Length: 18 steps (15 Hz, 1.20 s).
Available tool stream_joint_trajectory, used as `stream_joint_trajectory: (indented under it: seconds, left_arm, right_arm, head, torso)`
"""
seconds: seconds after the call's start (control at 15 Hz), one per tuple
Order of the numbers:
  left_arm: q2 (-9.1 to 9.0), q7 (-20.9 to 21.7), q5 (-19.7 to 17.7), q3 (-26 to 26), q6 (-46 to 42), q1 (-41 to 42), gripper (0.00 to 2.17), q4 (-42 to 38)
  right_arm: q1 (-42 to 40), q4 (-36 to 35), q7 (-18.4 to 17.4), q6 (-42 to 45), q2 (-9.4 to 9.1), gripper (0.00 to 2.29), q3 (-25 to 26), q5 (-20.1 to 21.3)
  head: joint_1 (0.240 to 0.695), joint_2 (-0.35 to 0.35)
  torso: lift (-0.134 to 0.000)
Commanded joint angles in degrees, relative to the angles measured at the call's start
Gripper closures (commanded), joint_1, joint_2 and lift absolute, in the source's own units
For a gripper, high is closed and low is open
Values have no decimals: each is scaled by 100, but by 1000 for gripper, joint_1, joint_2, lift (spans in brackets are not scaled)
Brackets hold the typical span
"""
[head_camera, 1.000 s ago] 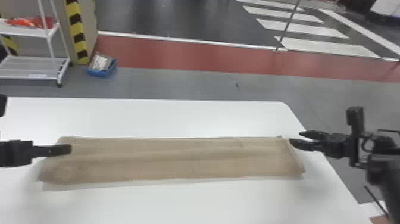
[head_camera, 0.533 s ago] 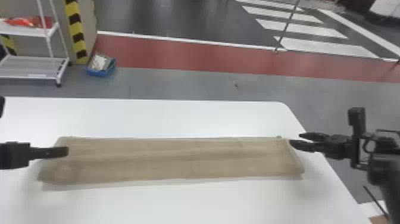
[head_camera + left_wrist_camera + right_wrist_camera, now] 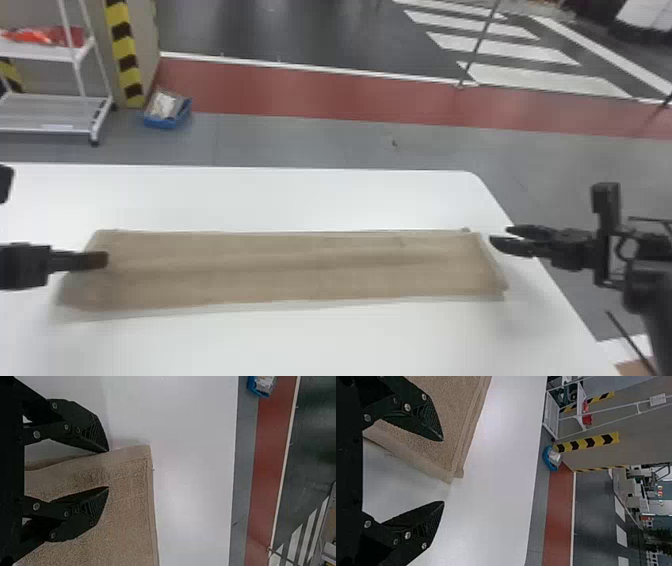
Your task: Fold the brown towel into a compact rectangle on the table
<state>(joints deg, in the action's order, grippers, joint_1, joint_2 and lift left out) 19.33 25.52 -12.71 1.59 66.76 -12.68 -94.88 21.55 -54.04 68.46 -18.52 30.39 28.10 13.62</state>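
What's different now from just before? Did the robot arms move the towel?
The left gripper has moved a little left and toward the robot. The right gripper has edged slightly right. Both are open now; I can't tell if either just let go. The towel looks the same, still a long strip on the table.

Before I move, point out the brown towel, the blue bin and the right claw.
Brown towel (image 3: 280,275), head view, middle of its top.
Blue bin (image 3: 161,123), head view, near wall.
Right claw (image 3: 443,471), right wrist view, midway between fingertips.
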Motion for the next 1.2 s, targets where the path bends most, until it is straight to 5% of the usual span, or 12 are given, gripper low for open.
stream_joint_trajectory:
  seconds: [0.0,0.07,0.27,0.93,1.0,1.13]
  left_arm:
    - [18,-21,14,0,18,81,1028,-118]
    - [18,-65,14,35,18,134,1342,-232]
    - [27,-109,5,87,18,152,1541,-303]
    - [202,-47,5,404,387,362,1538,-496]
    - [194,-56,-4,413,387,389,1480,-540]
    - [194,-56,-21,448,281,380,144,-540]
  right_arm:
    - [-2,-45,1,-78,-16,373,2,0]
    - [-19,-116,1,-113,-25,377,29,-8]
    - [-63,-186,1,-254,-33,373,134,0]
    - [-54,-265,-8,-272,-95,377,108,-8]
    - [-54,-265,-25,-254,-174,373,126,-8]
    - [-54,-450,-52,-184,-350,373,257,-8]
  head:
    - [695,-261]
    - [695,-261]
    - [695,-263]
    - [695,-229]
    - [695,-227]
    - [695,-223]
  torso:
    - [-124]
    - [-124]
    - [-124]
    - [-124]
    - [-124]
    - [-124]
